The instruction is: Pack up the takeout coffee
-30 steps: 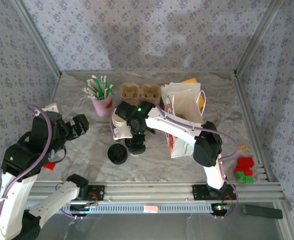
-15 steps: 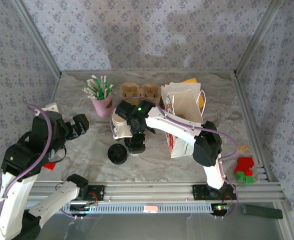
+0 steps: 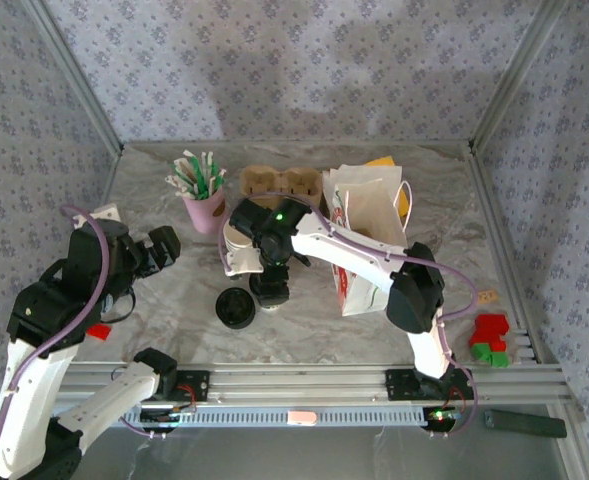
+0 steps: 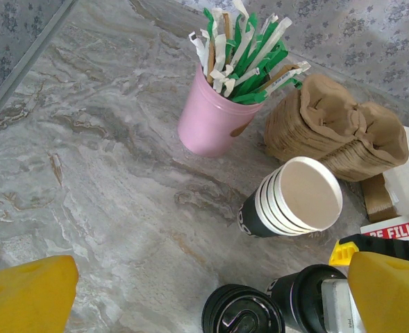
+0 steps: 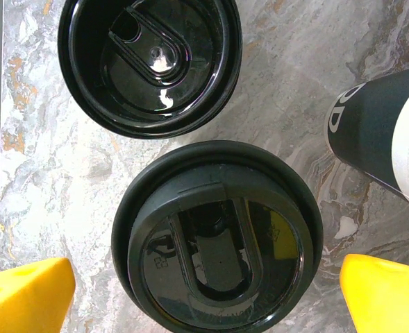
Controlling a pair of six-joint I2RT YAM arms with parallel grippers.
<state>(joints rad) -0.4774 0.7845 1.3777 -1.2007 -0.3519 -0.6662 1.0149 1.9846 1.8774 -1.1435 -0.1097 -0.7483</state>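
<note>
Takeout coffee (image 5: 216, 239) upright on the marbled counter (image 4: 86, 180), black lid pressed on, drinking slot and raised rim sharp from the right wrist. Directly above it, the right tool (image 5: 205, 295), released and spread wide, one yellow fingertip (image 5: 23, 295) off to each side of the lid, neither in contact with it, nothing held.

Just beside the coffee, to its left and slightly nearer in the overhead view, a loose black lid (image 5: 150, 62) lying flat on the counter, the two rims very close; touching or not, hard to tell. Just behind the pair, a stack of paper cups (image 4: 298, 201), dark-walled and white-rimmed, open mouth plain from the left wrist.

Farther back, a pink cup (image 4: 207, 121) upright and crammed with green-and-white wrapped straws (image 4: 249, 48). Next to it, a brown stack (image 4: 336, 128) of what looks like pulp cup holders. To the right of the coffee, a white paper bag (image 3: 369, 240) standing upright, handles up, partly behind the right arm.

At the left of the counter, the left tool (image 3: 162, 246), likewise released, jaws wide and empty, held above bare stone, well apart from the coffee and pointed toward the cluster of cups. Red and green blocks (image 3: 491, 338) at the counter's near right edge.
</note>
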